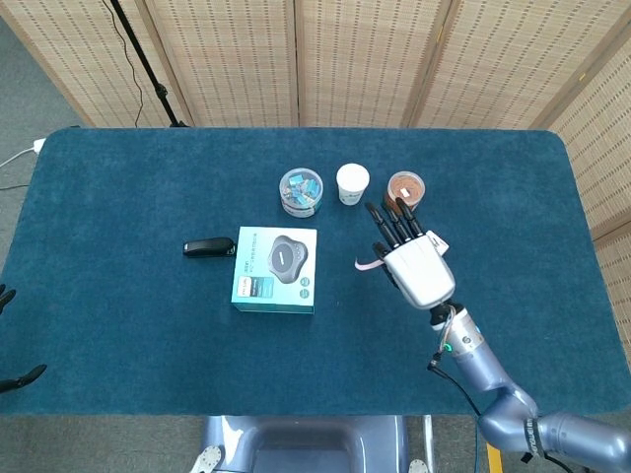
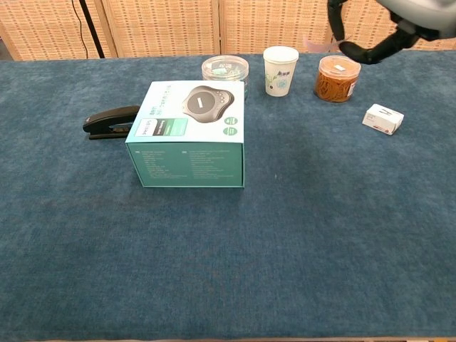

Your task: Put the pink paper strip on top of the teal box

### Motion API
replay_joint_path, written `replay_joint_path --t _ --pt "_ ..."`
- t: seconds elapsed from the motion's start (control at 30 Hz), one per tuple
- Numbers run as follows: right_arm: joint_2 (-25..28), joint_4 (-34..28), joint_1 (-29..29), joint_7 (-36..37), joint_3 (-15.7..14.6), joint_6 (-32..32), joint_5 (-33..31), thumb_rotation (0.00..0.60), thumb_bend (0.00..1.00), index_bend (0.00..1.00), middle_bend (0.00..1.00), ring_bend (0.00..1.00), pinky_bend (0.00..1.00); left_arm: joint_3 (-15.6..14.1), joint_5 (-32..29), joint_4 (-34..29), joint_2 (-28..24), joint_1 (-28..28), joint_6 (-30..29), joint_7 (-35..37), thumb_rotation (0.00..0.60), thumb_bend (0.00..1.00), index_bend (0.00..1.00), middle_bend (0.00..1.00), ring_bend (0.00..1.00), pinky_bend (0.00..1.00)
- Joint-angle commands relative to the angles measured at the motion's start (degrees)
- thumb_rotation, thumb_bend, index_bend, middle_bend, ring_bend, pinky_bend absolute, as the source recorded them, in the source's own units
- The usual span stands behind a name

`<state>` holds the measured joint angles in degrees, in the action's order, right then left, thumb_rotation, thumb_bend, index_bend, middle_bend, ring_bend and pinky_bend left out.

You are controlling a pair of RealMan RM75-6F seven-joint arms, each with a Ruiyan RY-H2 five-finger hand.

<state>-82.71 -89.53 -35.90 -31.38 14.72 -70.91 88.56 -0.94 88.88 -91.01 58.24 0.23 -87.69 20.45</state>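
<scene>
The teal box (image 1: 276, 269) (image 2: 191, 135) lies flat left of the table's middle, a grey device printed on its lid. My right hand (image 1: 411, 261) (image 2: 399, 25) hovers high above the table, to the right of the box. It pinches the pink paper strip (image 1: 369, 264) (image 2: 315, 44), which sticks out to the left of the hand. In the chest view the hand sits at the top right edge, partly cut off. Only the dark fingertips (image 1: 22, 376) of my left hand (image 1: 12, 340) show at the far left edge of the head view.
A black stapler (image 1: 208, 247) (image 2: 110, 121) lies just left of the box. Behind it stand a clear tub of clips (image 1: 301, 191), a white paper cup (image 1: 352, 183) and a tub of rubber bands (image 1: 404, 191). A small white box (image 2: 382, 119) lies at the right.
</scene>
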Motion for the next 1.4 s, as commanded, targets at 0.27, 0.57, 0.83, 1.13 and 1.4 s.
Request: replay_joint_path --t 0.27,0.57,0.83,1.13,1.4 --pt "-14.2 8.5 -8.7 -12.9 2.8 2.5 -2.0 0.6 0.65 0.61 0.0 0.0 0.0 -0.1 -0.2 0.4 -0.7 -0.6 1.4 1.7 0.6 0.0 0.0 0.0 0.0 0.0" --pt "-18.4 14.0 -11.0 -17.9 1.4 2.3 -0.9 0.6 0.65 0.61 0.0 0.0 0.0 -0.2 0.0 1.0 -1.3 -0.4 1.0 4.1 0.6 0.0 0.0 0.0 0.0 0.0" --pt "-21.4 16.7 -12.2 -20.7 -0.3 1.1 1.4 0.6 0.67 0.61 0.0 0.0 0.0 -0.3 -0.1 1.4 -1.6 -0.5 1.1 5.3 0.6 0.0 0.0 0.0 0.0 0.0" --pt "-28.1 24.0 -14.2 -24.0 -1.9 -0.7 4.3 0.6 0.7 0.61 0.0 0.0 0.0 -0.3 -0.3 1.1 -1.6 -0.4 1.2 5.2 0.6 0.0 0.0 0.0 0.0 0.0" --pt "-30.4 27.0 -15.2 -25.2 -2.0 -0.1 4.4 0.6 0.7 0.58 0.0 0.0 0.0 -0.3 -0.3 1.2 -1.9 -0.3 1.2 6.0 0.6 0.0 0.0 0.0 0.0 0.0"
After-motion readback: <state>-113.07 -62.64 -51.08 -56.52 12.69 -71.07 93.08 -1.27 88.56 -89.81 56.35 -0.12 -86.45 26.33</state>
